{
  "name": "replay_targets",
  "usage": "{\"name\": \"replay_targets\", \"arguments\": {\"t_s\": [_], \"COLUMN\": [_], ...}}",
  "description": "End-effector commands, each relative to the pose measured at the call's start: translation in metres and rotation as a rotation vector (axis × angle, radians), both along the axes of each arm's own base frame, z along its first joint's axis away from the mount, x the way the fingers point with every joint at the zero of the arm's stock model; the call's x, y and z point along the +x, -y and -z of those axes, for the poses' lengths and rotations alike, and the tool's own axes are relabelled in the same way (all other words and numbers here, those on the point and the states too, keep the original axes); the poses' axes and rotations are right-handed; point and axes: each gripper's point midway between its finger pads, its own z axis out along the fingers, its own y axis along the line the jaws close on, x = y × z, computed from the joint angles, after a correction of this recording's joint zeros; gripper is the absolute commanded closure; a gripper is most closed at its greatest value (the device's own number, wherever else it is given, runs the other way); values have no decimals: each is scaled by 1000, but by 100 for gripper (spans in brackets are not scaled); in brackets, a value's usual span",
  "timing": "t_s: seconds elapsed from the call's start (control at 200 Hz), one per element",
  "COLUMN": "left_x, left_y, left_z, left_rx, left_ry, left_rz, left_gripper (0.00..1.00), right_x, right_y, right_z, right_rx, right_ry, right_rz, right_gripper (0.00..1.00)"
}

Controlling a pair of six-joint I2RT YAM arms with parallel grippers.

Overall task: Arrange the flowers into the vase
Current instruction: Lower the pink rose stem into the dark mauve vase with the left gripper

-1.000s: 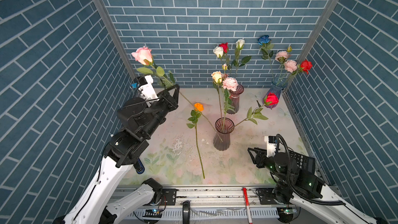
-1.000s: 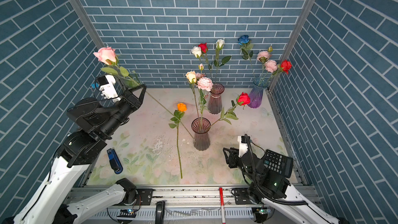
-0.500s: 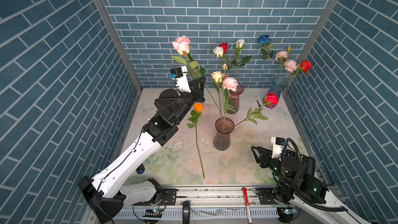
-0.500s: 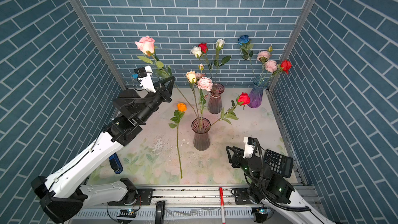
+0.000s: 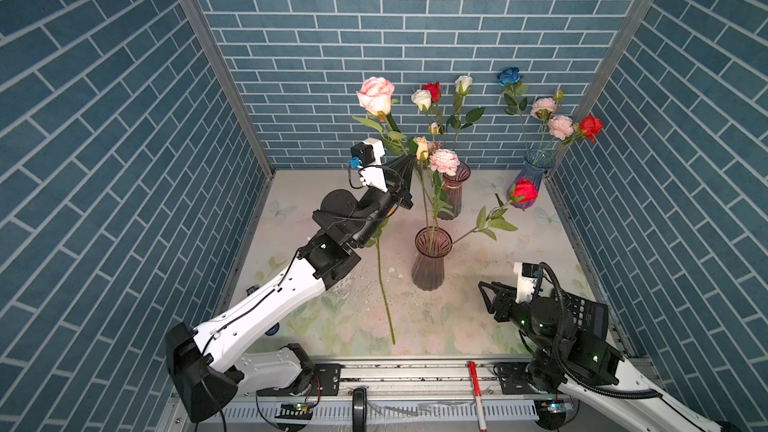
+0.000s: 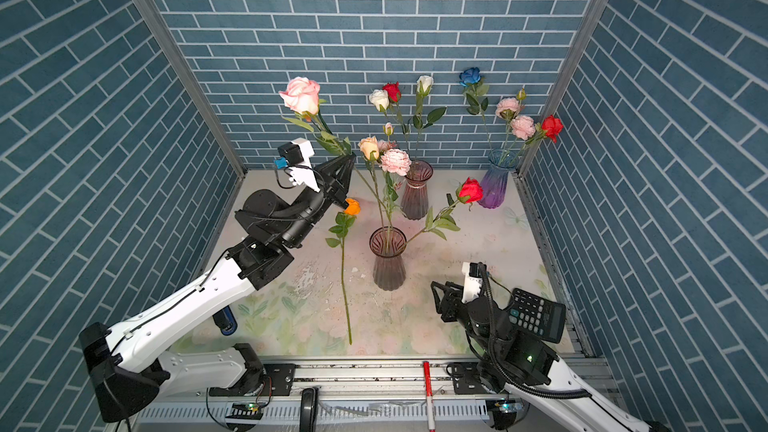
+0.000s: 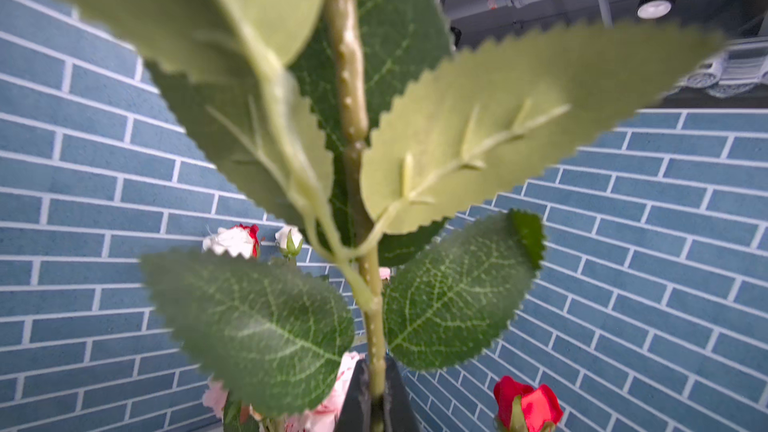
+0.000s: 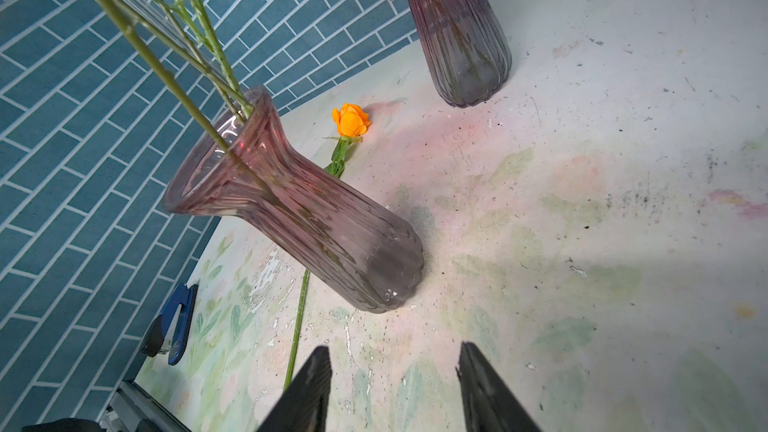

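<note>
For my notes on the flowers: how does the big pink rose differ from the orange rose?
The pink rose is held aloft, stem clamped in the left gripper; the orange rose lies flat on the table. The pink bloom looks larger than the orange one. Both have green stems with leaves.

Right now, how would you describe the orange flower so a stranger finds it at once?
On the floral table mat, find the pink vase nearest the front edge. Left of it in a top view lies the orange flower. It alone is orange and lies flat; the rest stand in vases, bar the pink rose in the left gripper.
</note>
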Motion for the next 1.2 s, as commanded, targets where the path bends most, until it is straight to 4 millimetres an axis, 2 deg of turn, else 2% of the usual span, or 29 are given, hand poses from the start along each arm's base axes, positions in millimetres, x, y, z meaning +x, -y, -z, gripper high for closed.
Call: {"name": "replay_targets", "arguments": {"t_s": [0.0,0.16,0.415,0.445,0.465,0.535,0.58,0.63,0.675,0.765,0.93,1.04,1.195], "left_x": [-11,-17,-18,-19,-19,-23,-23,-22,-20,-22,-65,-85,-108], "left_y": [2,7,15,18,20,27,28,22,10,-20,-36,-55,-75], "left_z": [1,13,35,38,39,44,53,67,84,133,194,214,224], "left_rx": [5,29,29,30,29,39,63,98,131,189,287,325,363], "left_ry": [57,58,41,37,31,0,-43,-117,-199,-387,-546,-616,-628], "left_rz": [1,2,18,27,39,85,96,76,31,-65,58,70,98], "left_gripper": [100,100,99,94,86,46,24,14,13,8,8,6,5], "right_x": [-4,-8,-7,-7,-7,-8,-9,-11,-13,-16,-17,-14,-11], "right_y": [5,19,16,15,15,14,14,15,16,20,22,16,5], "right_z": [-5,-2,-1,-1,-1,-3,-6,-8,-10,-13,-10,-4,3], "right_rx": [-13,-22,-29,-29,-34,-42,-51,-65,-79,-103,-103,-73,-38], "right_ry": [24,40,47,47,44,41,39,33,28,20,17,7,-15], "right_rz": [-16,11,-3,-5,-7,-16,-22,-33,-40,-47,-43,-39,-42], "right_gripper": [49,48,47,47,47,47,47,47,47,47,47,47,47]}}
